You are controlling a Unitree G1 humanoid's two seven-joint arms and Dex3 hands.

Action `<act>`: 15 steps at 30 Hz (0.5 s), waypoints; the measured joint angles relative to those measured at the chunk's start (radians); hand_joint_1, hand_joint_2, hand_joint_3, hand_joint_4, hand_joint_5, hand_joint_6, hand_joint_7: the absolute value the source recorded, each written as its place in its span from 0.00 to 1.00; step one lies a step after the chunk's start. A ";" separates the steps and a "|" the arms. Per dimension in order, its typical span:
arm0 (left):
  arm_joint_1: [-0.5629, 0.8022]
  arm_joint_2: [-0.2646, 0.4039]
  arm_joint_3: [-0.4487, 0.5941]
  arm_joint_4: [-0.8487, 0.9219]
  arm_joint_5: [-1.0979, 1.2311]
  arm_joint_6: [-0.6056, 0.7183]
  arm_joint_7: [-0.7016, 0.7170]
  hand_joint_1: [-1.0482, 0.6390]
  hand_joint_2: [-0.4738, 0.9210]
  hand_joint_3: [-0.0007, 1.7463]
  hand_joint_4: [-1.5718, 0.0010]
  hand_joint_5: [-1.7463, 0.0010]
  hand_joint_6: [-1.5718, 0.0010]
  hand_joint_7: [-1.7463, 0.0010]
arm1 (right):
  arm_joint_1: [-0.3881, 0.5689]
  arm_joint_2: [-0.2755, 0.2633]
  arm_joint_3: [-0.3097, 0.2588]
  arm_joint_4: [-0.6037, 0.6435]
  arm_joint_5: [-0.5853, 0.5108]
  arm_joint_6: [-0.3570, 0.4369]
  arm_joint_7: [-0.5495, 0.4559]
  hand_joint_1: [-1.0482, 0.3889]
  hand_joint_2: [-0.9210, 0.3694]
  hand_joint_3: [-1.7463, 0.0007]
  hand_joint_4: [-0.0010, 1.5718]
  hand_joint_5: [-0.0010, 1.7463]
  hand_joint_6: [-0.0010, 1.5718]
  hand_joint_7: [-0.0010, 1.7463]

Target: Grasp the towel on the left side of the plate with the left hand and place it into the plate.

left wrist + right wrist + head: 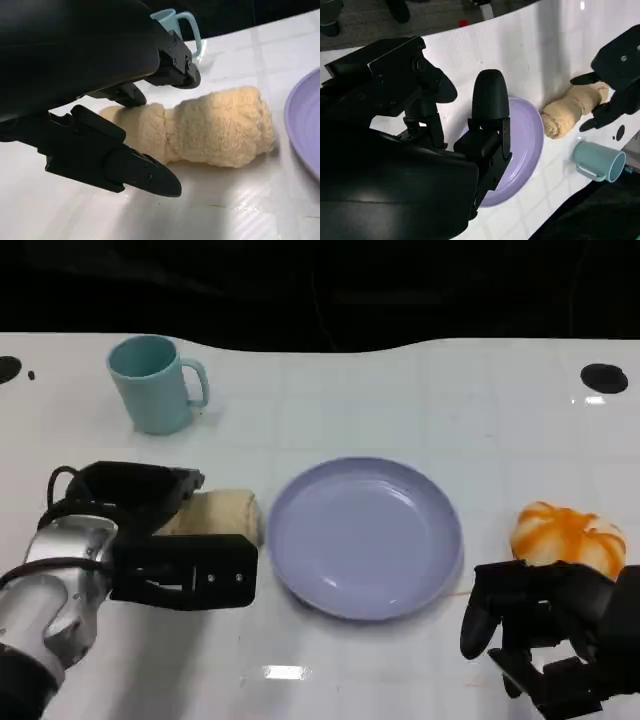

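Rolled tan towel (222, 513) lies on the white table (400, 390), just left of the lavender plate (365, 537), its right end near the plate rim w/ a thin strip of table between. Plate holds nothing.

Left hand (165, 540) sits over the towel's left part. In the left wrist view its fingers (145, 175) are apart, one on the near side of the roll, the others (172, 62) on the far side; towel (210, 130) lies between them on the table, not clamped. Can't tell if any fingertip touches the cloth.

Right hand (545, 615) is at the near right, well apart from the towel, fingers nearly closed, holding nothing. Orange-and-white pumpkin-shaped object (568, 537) sits just behind it, right of the plate.

Teal mug (155, 383) stands upright at far left, handle to the right, beyond the towel.
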 measured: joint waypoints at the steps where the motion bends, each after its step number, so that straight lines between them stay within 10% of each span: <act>1: -0.022 -0.012 -0.007 0.054 0.000 -0.012 0.014 0.30 1.00 0.04 0.68 0.92 0.73 0.98 | 0.000 0.000 0.000 -0.003 0.000 0.000 0.000 0.75 0.27 0.38 0.45 0.95 0.44 0.82; 7: -0.125 -0.057 -0.033 0.312 -0.029 -0.078 0.068 0.39 1.00 0.09 0.43 0.84 0.50 0.94 | 0.002 0.000 0.000 -0.017 0.000 0.014 -0.002 0.75 0.27 0.38 0.45 0.96 0.44 0.81; 12: -0.127 -0.066 -0.032 0.409 -0.068 -0.169 0.206 0.48 1.00 0.10 0.48 0.13 0.26 0.94 | 0.002 0.000 0.000 -0.020 0.000 0.016 -0.002 0.76 0.27 0.38 0.44 0.96 0.44 0.81; 15: -0.123 -0.068 -0.032 0.433 -0.084 -0.211 0.264 0.49 1.00 0.10 0.51 0.01 0.45 0.42 | 0.002 0.000 0.000 -0.020 0.000 0.016 -0.002 0.76 0.26 0.38 0.44 0.95 0.44 0.81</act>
